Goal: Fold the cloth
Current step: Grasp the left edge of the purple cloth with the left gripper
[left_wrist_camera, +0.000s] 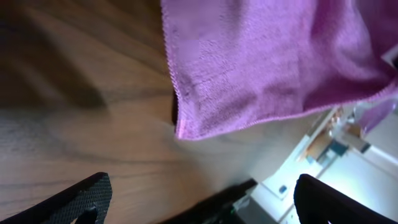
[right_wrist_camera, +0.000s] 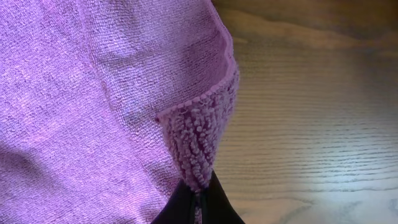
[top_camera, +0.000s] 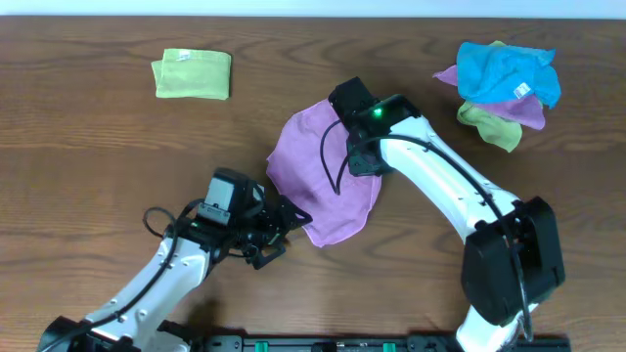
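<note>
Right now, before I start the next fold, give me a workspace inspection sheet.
Surface: brown wooden table.
Job's things: the cloth, crumpled at centre.
Clutter: folded green cloth far left; heap of blue, purple and green cloths far right.
Grippers: right gripper shut on the cloth's corner; left gripper open, near its edge.
Cables: black cable on right arm crosses the cloth.
Surroundings: blurred bright room past the table edge.
</note>
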You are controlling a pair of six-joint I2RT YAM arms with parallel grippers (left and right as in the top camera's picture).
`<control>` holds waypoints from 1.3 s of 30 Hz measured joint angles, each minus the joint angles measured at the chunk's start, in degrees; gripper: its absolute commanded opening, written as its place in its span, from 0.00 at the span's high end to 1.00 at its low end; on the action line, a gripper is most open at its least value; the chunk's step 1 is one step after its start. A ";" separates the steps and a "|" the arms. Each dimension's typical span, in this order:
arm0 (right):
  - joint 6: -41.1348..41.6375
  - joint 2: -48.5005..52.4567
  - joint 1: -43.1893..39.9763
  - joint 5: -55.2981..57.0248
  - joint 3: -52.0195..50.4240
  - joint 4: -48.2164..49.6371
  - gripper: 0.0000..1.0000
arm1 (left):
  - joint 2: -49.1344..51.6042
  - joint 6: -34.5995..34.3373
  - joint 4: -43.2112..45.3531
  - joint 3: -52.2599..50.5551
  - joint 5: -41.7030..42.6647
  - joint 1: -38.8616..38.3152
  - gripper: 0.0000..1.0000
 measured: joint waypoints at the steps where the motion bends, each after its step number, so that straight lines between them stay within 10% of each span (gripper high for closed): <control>1: 0.09 -0.02 0.00 0.00 0.02 0.00 0.98 | 0.04 -0.70 0.55 0.00 -0.79 -0.50 0.05; 22: 0.74 -0.94 0.00 -0.17 0.02 0.61 0.99 | 13.70 -12.76 19.06 0.04 -2.99 -7.98 0.00; 29: 0.74 -0.94 0.00 -0.15 0.02 1.01 0.99 | 15.72 -15.28 20.17 0.17 -2.86 -10.14 0.34; 35: 0.74 -0.96 0.00 -0.11 0.02 1.05 0.98 | 15.87 -14.84 20.11 0.13 -4.57 -10.29 0.90; 39: 0.74 -0.98 0.00 -0.07 0.02 1.07 0.99 | 15.89 -13.00 20.15 0.11 -5.29 -10.27 0.94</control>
